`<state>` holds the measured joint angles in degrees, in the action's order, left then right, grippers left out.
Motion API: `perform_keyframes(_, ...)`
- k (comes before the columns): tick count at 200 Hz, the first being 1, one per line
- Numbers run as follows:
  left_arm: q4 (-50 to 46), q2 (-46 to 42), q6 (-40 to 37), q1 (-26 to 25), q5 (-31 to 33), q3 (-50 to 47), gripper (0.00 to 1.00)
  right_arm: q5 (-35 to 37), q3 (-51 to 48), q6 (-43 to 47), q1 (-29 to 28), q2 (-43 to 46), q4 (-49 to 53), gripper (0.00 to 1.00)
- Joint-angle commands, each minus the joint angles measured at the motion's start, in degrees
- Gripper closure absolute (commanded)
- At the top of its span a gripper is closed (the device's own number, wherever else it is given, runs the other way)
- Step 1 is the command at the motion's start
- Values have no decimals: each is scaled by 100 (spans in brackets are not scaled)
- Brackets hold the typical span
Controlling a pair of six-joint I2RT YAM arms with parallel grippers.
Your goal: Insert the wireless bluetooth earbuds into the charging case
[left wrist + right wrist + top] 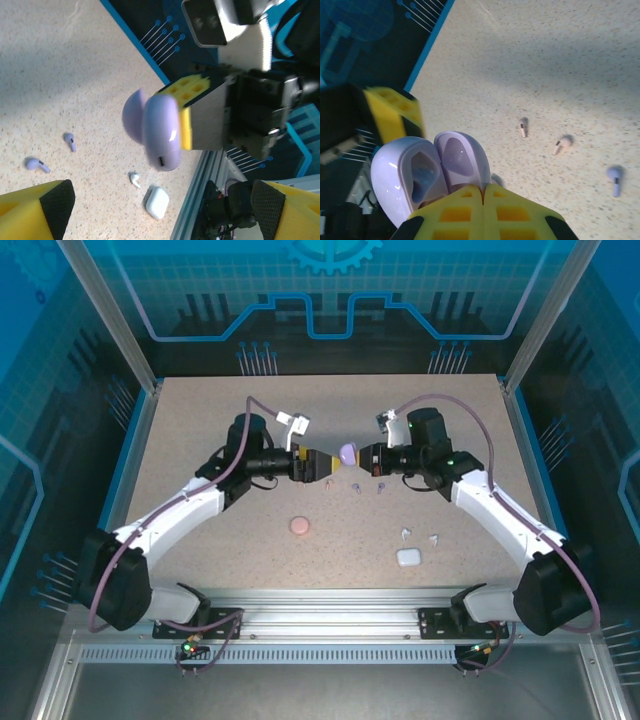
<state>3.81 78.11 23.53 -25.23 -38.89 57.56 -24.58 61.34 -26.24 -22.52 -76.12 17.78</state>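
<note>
Purple case (427,167) in right gripper (482,192)

**Crowded Middle, Open Far Side**

The two arms stood nose to nose over the middle of the table (200,420). The purple case (347,453) hung between them and barred any way across. Beneath it lay scattered earbuds (357,490), and nearer sat a pink case (299,525) and a white case (408,557). Beyond the arms, bare tabletop gave room.
</note>
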Motion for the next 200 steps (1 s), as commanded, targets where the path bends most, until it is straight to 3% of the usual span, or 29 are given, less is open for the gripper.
perform_keyframes(1,-1274,139,-967,70,-500,695,4,269,410,986,90,-125,963,100)
perform_keyframes(38,-2993,1318,-1935,68,-1429,1942,7,318,772,1812,90,-211,1512,100)
perform_keyframes(87,-4580,2158,-3012,68,-1629,2954,18,113,1082,2478,95,-467,1855,100)
perform_keyframes(127,-4984,2697,-3205,64,-1817,3482,29,1,1375,2767,82,-784,2100,100)
perform_keyframes(200,-5066,3044,-3176,22,-1964,3951,39,-255,1588,2722,62,-1044,2001,100)
